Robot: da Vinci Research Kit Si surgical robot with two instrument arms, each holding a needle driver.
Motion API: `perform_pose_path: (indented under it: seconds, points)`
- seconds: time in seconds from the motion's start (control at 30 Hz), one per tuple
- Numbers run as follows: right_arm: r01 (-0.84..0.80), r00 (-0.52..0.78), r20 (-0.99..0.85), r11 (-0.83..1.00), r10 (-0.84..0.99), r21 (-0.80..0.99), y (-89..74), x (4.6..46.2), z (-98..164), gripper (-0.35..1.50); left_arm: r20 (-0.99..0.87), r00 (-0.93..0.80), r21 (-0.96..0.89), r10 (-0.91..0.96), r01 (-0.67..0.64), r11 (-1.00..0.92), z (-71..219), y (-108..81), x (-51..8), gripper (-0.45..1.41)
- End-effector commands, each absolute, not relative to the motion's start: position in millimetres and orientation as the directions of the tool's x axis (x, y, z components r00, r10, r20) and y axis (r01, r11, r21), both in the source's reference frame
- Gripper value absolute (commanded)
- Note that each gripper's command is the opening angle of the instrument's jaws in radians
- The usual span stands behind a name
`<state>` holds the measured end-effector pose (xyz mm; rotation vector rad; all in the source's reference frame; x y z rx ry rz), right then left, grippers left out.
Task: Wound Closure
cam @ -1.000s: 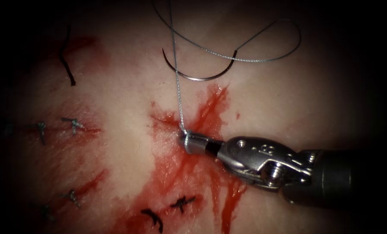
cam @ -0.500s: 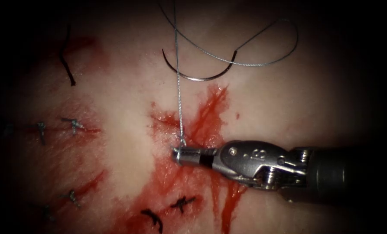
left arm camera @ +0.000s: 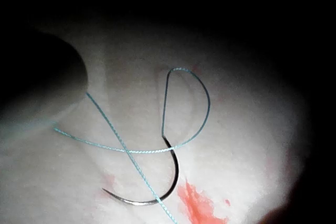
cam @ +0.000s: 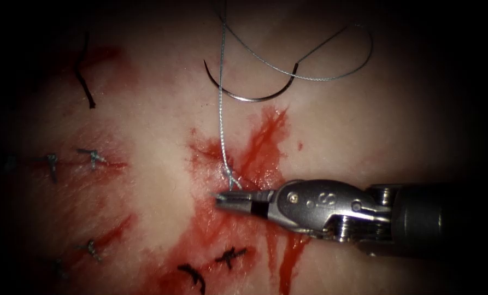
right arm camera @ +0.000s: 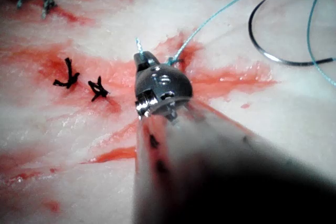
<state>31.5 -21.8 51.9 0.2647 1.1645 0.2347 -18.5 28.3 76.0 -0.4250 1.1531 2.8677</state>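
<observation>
The needle (cam: 249, 94) lay loose on the tissue (cam: 364, 131) (above the red fluid (cam: 265, 136), unheld, not in it); the right tool (cam: 224, 196) pinched a short thread (cam: 221, 120) end at the cut.

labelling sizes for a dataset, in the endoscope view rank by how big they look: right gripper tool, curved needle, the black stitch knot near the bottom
1. Right gripper with its metal wrist: largest, though nearness to the camera may inflate it; it holds a thread end.
2. Needle, lying free on the tissue.
3. Black stitch knot: smallest.
</observation>
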Motion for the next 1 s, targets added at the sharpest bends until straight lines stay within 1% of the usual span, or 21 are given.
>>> perform_pose_path:
  seconds: [0.03,0.17,0.2,0.3,0.33,0.37,0.43,0.57,0.63,0.73,0.8,0.9,1.0]
  points:
    - [-0.104,0.366,-0.888,0.96,0.28,0.259,-19.0,32.0,51,-0.35,-0.27,-0.958,0.665,-0.095,-0.114,-0.738,76,28.3,-19.2,-0.45]
    - [-0.137,0.367,-0.892,0.964,0.262,0.227,-17.3,31.1,51,-0.35,-0.275,-0.956,0.642,-0.1,-0.105,-0.759,76,27.5,-19.4,-0.45]
    - [-0.114,0.397,-0.896,0.98,0.197,0.165,-16.1,30.2,51,-0.35,-0.279,-0.955,0.629,-0.104,-0.099,-0.771,76,26.7,-19.6,-0.45]
    - [-0.078,0.422,-0.893,0.988,0.157,0.136,-15.1,29.3,51,-0.35,-0.27,-0.957,0.633,-0.111,-0.089,-0.769,76,26.2,-19.9,-0.45]
    - [-0.068,0.422,-0.893,0.988,0.156,0.14,-15.1,29.0,51,-0.35,-0.266,-0.957,0.635,-0.116,-0.083,-0.768,76,26.3,-20.0,-0.45]
    - [-0.049,0.413,-0.89,0.981,0.193,0.19,-15.7,28.7,52,-0.35,-0.258,-0.958,0.638,-0.126,-0.072,-0.767,76,26.7,-20.1,-0.45]
    - [-0.058,0.411,-0.881,0.971,0.233,0.23,-16.6,28.9,52,-0.35,-0.254,-0.958,0.641,-0.131,-0.065,-0.764,77,27.0,-20.2,-0.45]
    - [-0.065,0.399,-0.856,0.941,0.33,0.332,-20.6,31.0,54,-0.35,-0.24,-0.962,0.674,-0.129,-0.069,-0.735,78,27.7,-20.8,-0.45]
    - [-0.043,0.391,-0.855,0.934,0.341,0.353,-22.3,32.2,54,-0.35,-0.224,-0.968,0.693,-0.112,-0.077,-0.717,78,28.2,-21.2,-0.45]
    - [-0.022,0.379,-0.855,0.927,0.354,0.374,-25.0,34.2,54,-0.35,-0.139,-0.983,0.77,-0.121,-0.03,-0.638,78,28.6,-22.6,-0.45]
    - [-0.002,0.378,-0.854,0.922,0.358,0.386,-27.3,35.9,54,-0.35,-0.145,-0.977,0.781,-0.159,-0.015,-0.625,78,29.6,-24.6,-0.45]
    - [0.009,0.376,-0.85,0.916,0.369,0.401,-27.8,36.3,55,-0.35,-0.116,-0.979,0.801,-0.167,0.007,-0.599,78,30.9,-26.0,-0.45]
    - [0.044,0.382,-0.843,0.904,0.378,0.425,-28.7,36.3,55,-0.35,-0.105,-0.984,0.839,-0.143,-0.01,-0.545,77,34.3,-28.6,-0.45]
